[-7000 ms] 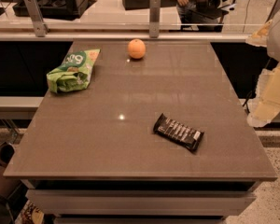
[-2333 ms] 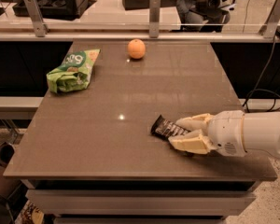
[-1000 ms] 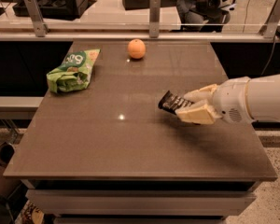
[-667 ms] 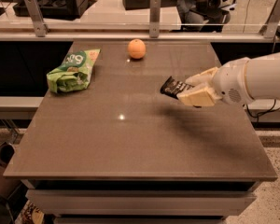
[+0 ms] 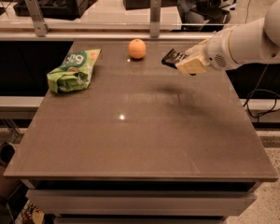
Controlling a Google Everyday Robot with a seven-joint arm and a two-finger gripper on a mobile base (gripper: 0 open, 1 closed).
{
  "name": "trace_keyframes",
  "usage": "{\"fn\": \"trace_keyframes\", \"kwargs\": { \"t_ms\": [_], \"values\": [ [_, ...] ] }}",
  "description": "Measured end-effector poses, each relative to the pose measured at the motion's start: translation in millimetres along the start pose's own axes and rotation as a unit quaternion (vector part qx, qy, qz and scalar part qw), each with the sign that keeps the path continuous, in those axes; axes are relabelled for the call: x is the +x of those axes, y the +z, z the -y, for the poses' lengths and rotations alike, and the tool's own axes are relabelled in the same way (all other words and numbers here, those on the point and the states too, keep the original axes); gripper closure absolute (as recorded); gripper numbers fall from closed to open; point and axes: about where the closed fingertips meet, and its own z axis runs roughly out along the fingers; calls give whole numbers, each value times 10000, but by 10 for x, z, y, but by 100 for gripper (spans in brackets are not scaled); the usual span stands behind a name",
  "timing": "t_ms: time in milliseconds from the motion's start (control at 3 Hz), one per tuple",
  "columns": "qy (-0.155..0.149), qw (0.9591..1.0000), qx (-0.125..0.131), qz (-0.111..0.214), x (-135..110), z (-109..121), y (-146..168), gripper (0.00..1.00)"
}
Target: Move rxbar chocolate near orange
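Flat dark rxbar chocolate wrapper [image 5: 171, 58] was clamped in the cream gripper [image 5: 183, 62], above the brown table [image 5: 130, 143]. Round orange [image 5: 137, 48] sat near, left of the jaws by the far edge, bare tabletop between.

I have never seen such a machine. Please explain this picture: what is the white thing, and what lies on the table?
The white thing is a robot arm reaching in from the right. At its end, the gripper has its two fingers closed on the rxbar chocolate, a dark wrapper held above the table. The single camera looks down on the table from its near side. On the table lie the orange, far back, just left of the bar, and a green snack bag further left.
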Motion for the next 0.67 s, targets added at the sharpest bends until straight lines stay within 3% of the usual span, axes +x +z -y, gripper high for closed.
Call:
{"fn": "trace_keyframes", "kwargs": {
  "t_ms": [333,667],
  "values": [
    [-24,9994,336,52,-107,363,248,100],
    [-17,9985,510,207,-122,594,496,100]
  ]
}}
